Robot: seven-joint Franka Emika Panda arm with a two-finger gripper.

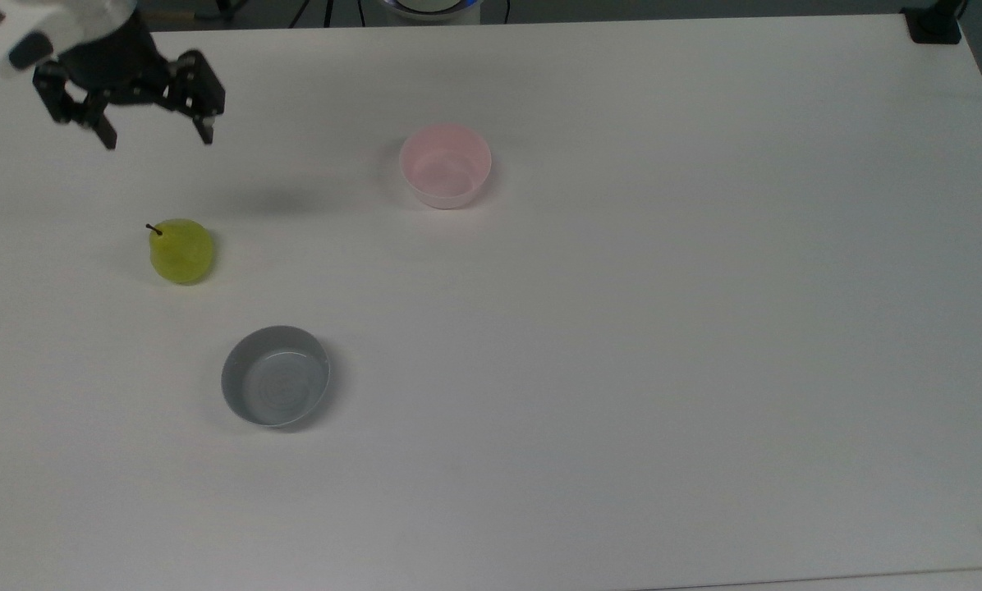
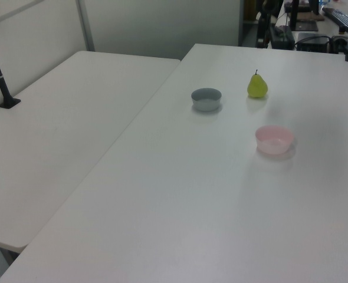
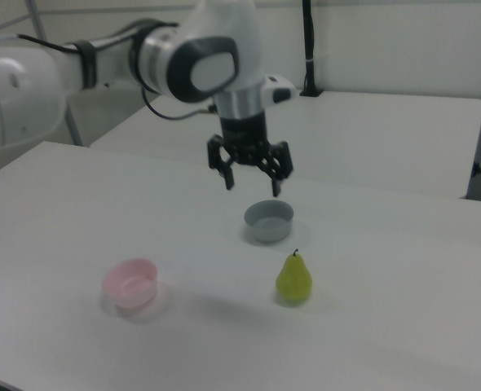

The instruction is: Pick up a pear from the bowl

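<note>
Pincer (image 3: 253, 182) hangs spread above upright pear (image 3: 293, 278), holding nothing.

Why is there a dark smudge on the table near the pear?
In the top view, that soft grey patch beside the pear is a shadow on the table, likely cast by the raised end effector; in the right view, faint shadows sit under the pear and pink bowl.

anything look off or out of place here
Nothing is spilled, tipped or damaged. One mismatch with the job: the pear stands upright on the bare table, apart from both bowls, while the pink bowl and the grey bowl hold nothing. The hand hangs open above the table, holding nothing.
</note>
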